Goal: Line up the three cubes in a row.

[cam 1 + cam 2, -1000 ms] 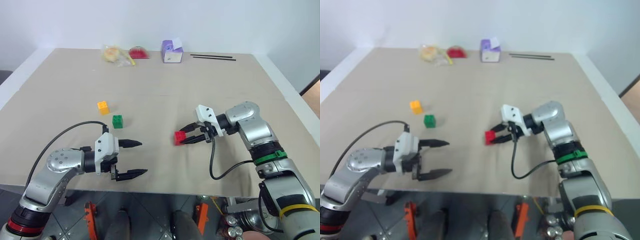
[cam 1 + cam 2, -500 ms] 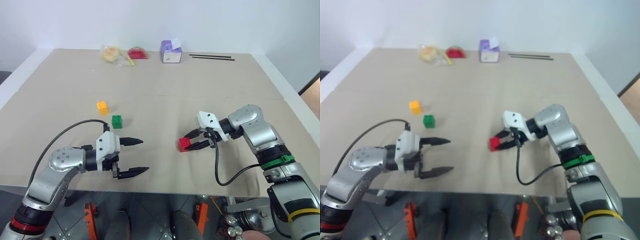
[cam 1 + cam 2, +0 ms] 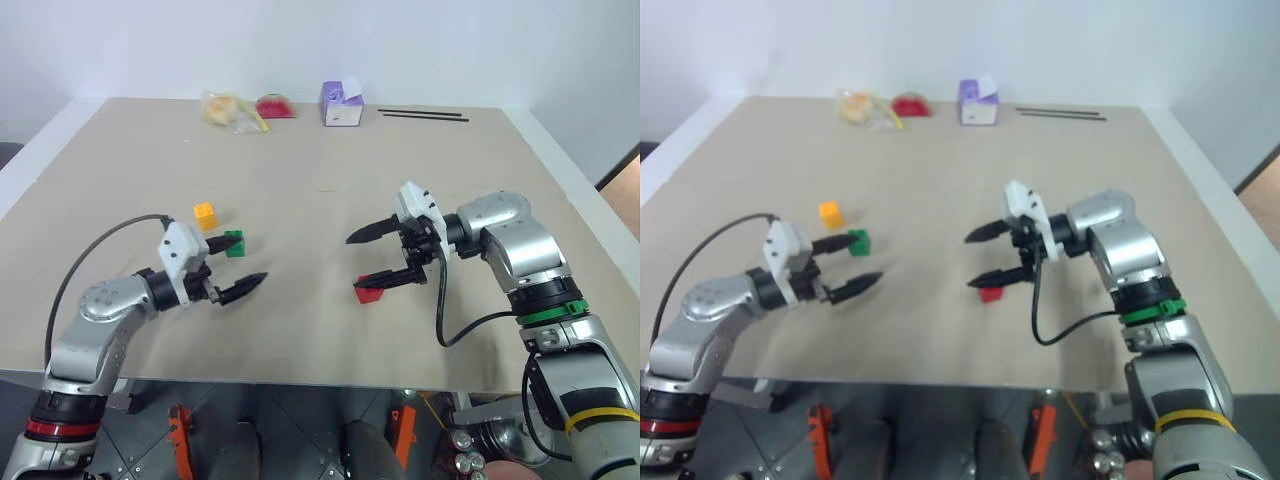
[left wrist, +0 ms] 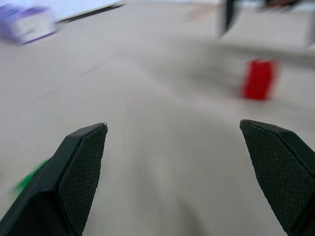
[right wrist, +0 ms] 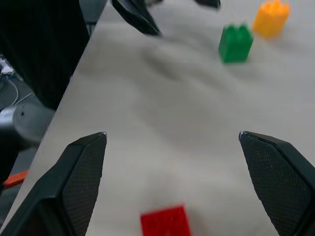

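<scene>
Cubes sit apart on the tan table [image 3: 300, 140]: the small red plastic block [image 3: 367, 293] lies below the wide-open right gripper [image 3: 378, 258]. The green block [image 3: 234, 243] and yellow-orange block [image 3: 205, 214] sit close together, by the wide-open left gripper [image 3: 232, 267].

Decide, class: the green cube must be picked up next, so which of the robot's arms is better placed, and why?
Probably the left. The left gripper has open jaws right beside the green cube. The right gripper, also open, hangs over the red cube, well across the table from the green one.
</scene>
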You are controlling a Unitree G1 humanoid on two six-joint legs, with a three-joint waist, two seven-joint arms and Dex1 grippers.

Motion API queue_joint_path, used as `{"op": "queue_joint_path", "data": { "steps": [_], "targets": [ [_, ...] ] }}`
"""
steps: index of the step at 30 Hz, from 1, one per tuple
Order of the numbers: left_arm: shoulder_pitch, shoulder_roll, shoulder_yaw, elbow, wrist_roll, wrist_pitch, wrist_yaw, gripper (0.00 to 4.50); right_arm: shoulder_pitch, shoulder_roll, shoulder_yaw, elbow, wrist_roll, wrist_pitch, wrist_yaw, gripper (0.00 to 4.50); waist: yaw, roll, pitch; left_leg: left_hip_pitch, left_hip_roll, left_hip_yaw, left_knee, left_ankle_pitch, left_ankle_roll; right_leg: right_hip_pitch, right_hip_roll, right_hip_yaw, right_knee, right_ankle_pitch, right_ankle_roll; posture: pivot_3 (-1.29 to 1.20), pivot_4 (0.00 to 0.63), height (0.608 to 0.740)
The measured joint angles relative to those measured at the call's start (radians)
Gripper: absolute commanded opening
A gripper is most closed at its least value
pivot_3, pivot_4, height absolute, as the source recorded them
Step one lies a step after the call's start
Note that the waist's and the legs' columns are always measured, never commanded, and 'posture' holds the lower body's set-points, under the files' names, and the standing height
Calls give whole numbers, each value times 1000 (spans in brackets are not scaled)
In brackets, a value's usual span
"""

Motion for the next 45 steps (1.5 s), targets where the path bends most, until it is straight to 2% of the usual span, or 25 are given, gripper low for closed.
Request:
{"op": "queue_joint_path", "data": {
  "steps": [4,8,17,21,27,36,37,45],
  "targets": [
    [-68,57,16,176,12,-51,-93,4500,0,12,4,-19,6,10,0,4457,1,0,0,-1,0,0,0,0,0,-1,0,0,0,0,1,0,150,740],
    [-223,107,-14,416,74,-138,-226,4500,-2,19,11,-32,5,10,0,4457,3,0,0,-1,0,0,0,1,-1,-1,0,0,0,0,1,0,150,740],
    [-497,112,-127,851,213,-282,-484,4500,14,-2,10,-135,9,62,-3,4457,-1,0,0,-2,0,0,-2,1,-1,-2,0,0,0,1,6,0,150,740],
    [-602,100,-166,1030,294,-364,-527,4500,34,-18,7,-184,18,91,-16,4457,0,0,0,-2,0,0,-2,1,-1,-2,0,0,1,1,6,0,150,740],
    [-696,56,-170,1174,357,-442,-526,4500,55,-29,4,-230,37,124,-47,4457,0,0,0,-3,0,0,-2,1,-1,-2,0,0,1,1,6,0,150,740],
    [-731,19,-169,1264,411,-482,-502,4500,84,-45,2,-267,57,152,-85,4457,0,0,0,-3,0,0,-2,1,-1,-2,0,0,1,1,6,0,150,740],
    [-734,18,-168,1266,414,-483,-499,3925,85,-47,2,-271,59,156,-89,4500,0,0,0,-3,0,0,-2,1,-1,-2,0,0,1,1,6,0,150,740],
    [-748,9,-160,1275,422,-497,-496,1270,94,-54,1,-289,80,165,-111,4500,0,0,0,-3,0,0,-2,1,-1,-2,0,0,1,1,6,0,150,740]
  ]
}}
